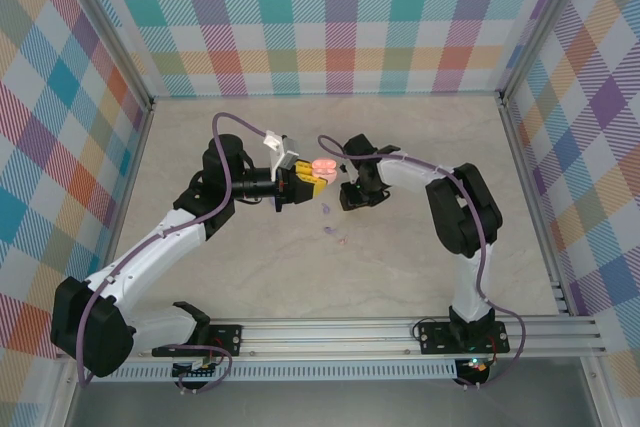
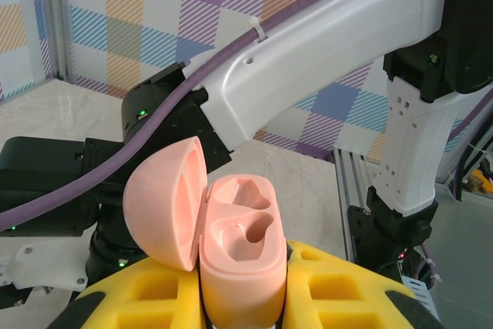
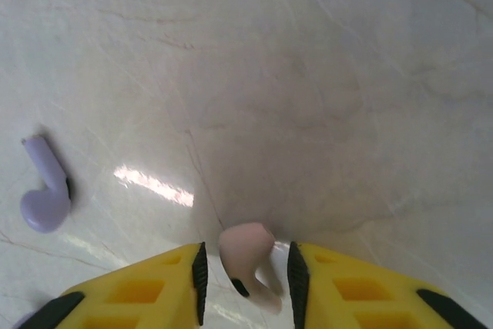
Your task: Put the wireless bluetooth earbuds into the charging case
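Observation:
My left gripper (image 2: 243,302) is shut on the pink charging case (image 2: 240,260) and holds it above the table. The case's lid (image 2: 164,202) is swung open and both sockets are bare. From above, the case (image 1: 323,167) sits between the two grippers. My right gripper (image 3: 246,287) hangs low over the table with its jaws open. A pale pink earbud (image 3: 246,256) lies between them, with a gap on each side. A purple earbud (image 3: 44,190) rests on the table to the left. From above, the right gripper (image 1: 352,194) is just right of the case.
Small purple and pink pieces (image 1: 333,232) lie on the marble tabletop (image 1: 400,267) in front of the grippers. The right arm's white link (image 2: 308,59) stays off to the right of the case. Checked walls (image 1: 330,17) close in the table on three sides.

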Motion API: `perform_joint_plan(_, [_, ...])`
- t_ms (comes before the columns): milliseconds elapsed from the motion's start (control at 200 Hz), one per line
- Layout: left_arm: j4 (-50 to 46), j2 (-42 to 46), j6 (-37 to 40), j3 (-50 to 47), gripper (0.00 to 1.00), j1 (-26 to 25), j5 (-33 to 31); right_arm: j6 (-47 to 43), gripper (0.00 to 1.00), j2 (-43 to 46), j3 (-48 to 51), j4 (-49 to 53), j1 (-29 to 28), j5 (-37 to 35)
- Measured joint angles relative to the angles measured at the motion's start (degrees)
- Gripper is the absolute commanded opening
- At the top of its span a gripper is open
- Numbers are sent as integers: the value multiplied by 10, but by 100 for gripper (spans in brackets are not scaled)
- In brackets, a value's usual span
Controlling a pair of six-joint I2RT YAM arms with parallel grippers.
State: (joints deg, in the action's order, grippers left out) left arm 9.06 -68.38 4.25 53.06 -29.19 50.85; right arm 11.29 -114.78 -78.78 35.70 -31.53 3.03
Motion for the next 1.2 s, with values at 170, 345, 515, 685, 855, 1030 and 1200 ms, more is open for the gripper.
perform_joint_plan(170, [1,0,0,0,16,0,0,3,44,6,5,6,0,-11])
perform_joint_plan(345, [1,0,0,0,15,0,0,-4,44,6,-8,25,0,-13])
perform_joint_plan(515, [1,0,-1,0,15,0,0,-23,43,-7,-49,41,0,-13])
perform_joint_plan(685, [1,0,-2,0,15,0,0,-37,43,-33,-75,54,0,-12])
perform_joint_plan(855, [1,0,-2,0,16,0,0,-49,43,-56,-94,71,0,-14])
perform_joint_plan(1030, [1,0,-2,0,15,0,0,-62,43,-63,-107,84,-2,-14])
perform_joint_plan(1200, [1,0,-2,0,16,0,0,-74,42,-67,-115,93,-6,-21])
